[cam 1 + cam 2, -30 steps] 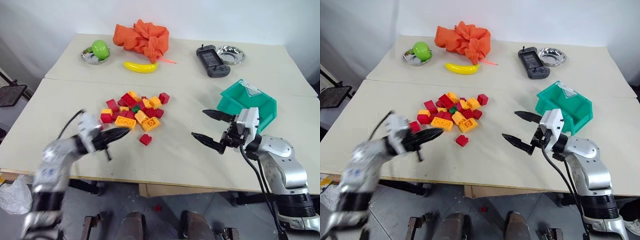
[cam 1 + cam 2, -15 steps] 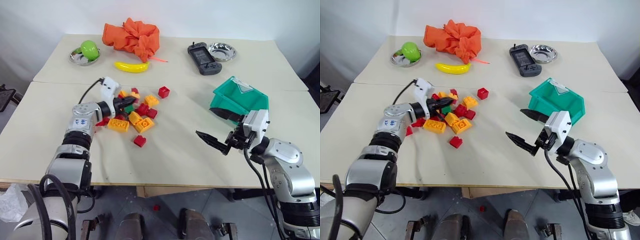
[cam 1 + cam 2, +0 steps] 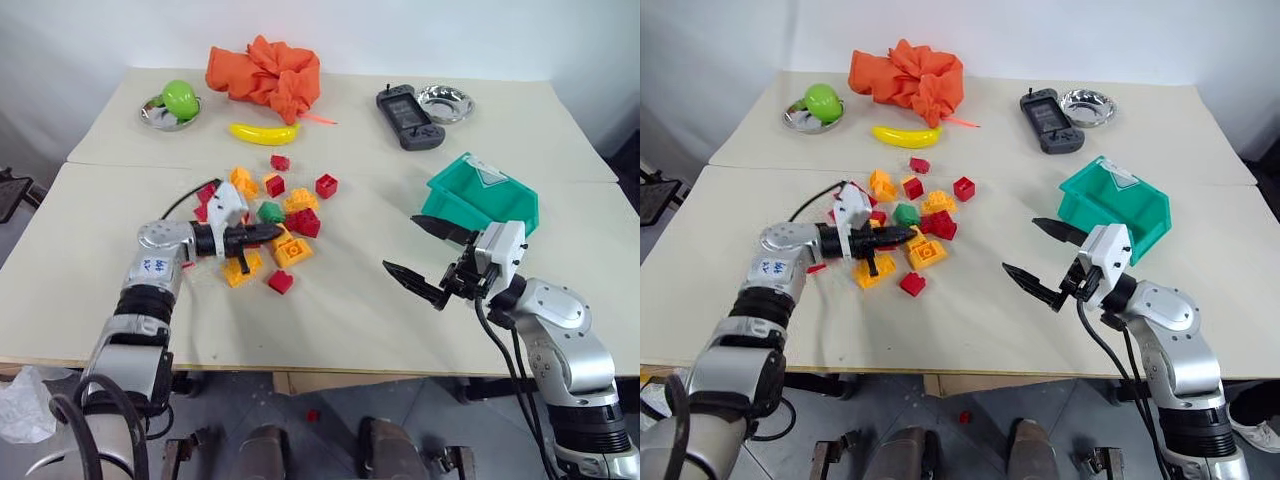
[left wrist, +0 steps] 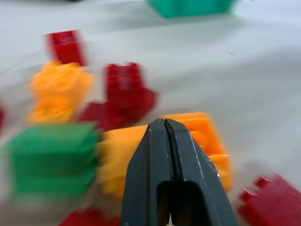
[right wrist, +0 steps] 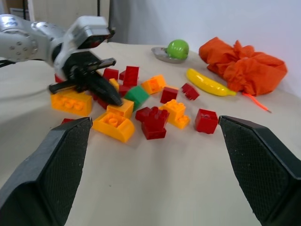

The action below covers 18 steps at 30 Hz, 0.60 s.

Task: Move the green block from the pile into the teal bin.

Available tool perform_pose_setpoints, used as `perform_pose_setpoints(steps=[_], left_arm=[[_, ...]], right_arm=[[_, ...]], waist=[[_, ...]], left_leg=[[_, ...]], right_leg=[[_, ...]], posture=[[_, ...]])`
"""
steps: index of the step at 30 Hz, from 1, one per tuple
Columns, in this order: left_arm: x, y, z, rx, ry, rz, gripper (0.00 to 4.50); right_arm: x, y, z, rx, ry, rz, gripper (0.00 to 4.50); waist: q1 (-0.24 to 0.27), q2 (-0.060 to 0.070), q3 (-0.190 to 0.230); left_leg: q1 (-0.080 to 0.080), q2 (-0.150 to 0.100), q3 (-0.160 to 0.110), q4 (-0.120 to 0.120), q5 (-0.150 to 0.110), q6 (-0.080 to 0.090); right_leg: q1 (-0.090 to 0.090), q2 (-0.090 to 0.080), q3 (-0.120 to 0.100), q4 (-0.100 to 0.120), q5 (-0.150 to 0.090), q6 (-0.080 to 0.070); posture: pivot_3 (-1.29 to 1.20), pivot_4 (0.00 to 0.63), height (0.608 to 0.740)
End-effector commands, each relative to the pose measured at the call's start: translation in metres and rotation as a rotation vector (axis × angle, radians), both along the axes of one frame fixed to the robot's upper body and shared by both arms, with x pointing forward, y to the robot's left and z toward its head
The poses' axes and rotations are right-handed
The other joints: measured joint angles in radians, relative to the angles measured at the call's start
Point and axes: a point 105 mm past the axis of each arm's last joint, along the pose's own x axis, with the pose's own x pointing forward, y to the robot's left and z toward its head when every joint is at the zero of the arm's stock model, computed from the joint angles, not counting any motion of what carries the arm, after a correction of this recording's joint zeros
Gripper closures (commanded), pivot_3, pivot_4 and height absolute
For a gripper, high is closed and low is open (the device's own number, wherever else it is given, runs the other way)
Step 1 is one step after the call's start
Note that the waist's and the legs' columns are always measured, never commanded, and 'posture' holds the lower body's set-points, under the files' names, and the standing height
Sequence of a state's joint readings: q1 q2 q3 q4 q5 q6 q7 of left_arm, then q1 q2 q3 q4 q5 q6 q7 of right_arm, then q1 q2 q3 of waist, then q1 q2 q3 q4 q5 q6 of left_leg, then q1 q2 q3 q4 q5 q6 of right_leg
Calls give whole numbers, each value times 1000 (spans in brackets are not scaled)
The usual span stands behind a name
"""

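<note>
The pile (image 3: 268, 212) of red, orange and yellow bricks lies scattered at the table's middle left. The green block (image 3: 270, 211) sits among them, uncovered, and shows in the left wrist view too (image 4: 51, 157). My left gripper (image 3: 276, 231) is shut and empty, lying low over the pile with its tip just on the near side of the green block, above an orange brick (image 4: 207, 136). The teal bin (image 3: 482, 205) stands at the right. Just in front of it, above the table, hovers my right gripper (image 3: 403, 243), open and empty.
Along the far side of the table are a green ball (image 3: 180, 98) in a steel bowl, an orange cloth (image 3: 262, 75), a banana (image 3: 262, 133), a black game controller (image 3: 404, 116) and another steel bowl (image 3: 444, 103). Bare tabletop separates the pile from the bin.
My shut left gripper has swept through the pile toward the right. Bricks have scattered toward the back, and the green block now lies uncovered. The right gripper has kept still.
</note>
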<state>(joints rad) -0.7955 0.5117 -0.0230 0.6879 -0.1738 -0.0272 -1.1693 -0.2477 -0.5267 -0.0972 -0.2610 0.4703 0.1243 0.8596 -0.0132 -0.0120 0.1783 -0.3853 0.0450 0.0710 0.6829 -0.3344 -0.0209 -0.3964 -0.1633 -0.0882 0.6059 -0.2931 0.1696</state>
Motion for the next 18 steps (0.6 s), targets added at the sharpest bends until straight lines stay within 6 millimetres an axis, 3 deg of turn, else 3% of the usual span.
perform_pose_setpoints(steps=[1,4,7,9,14,18], left_arm=[[-8,15,3,-47,14,33,4480],[-8,57,16,-124,-38,191,4480],[-22,96,30,-198,-90,288,4307],[-34,117,38,-215,-149,350,3903],[-73,163,30,-180,-164,502,2359],[-89,169,25,-165,-182,548,1096]], right_arm=[[0,2,10,16,-51,2,0],[1,0,7,17,-41,0,0],[0,1,4,11,-32,10,0],[-1,1,3,10,-30,13,0],[-1,-1,-1,13,-15,7,0],[1,-1,-3,21,-6,1,0]], waist=[[-3,0,0],[-6,0,0],[-15,0,0],[-15,0,0],[-13,0,0],[-5,0,0]], left_leg=[[0,0,0,0,0,0],[0,0,0,1,0,0],[0,1,-1,1,0,0],[0,1,-1,1,0,0],[0,1,-1,1,0,0],[0,1,-1,1,0,0]], right_leg=[[0,0,0,1,0,0],[0,0,0,1,0,0],[-1,0,0,2,0,0],[-1,0,0,1,0,0],[0,-1,-1,1,0,0],[-1,-1,-1,2,0,-1]], posture=[[0,150,740],[0,150,740],[0,150,740],[0,150,740],[0,150,740],[0,150,740]])
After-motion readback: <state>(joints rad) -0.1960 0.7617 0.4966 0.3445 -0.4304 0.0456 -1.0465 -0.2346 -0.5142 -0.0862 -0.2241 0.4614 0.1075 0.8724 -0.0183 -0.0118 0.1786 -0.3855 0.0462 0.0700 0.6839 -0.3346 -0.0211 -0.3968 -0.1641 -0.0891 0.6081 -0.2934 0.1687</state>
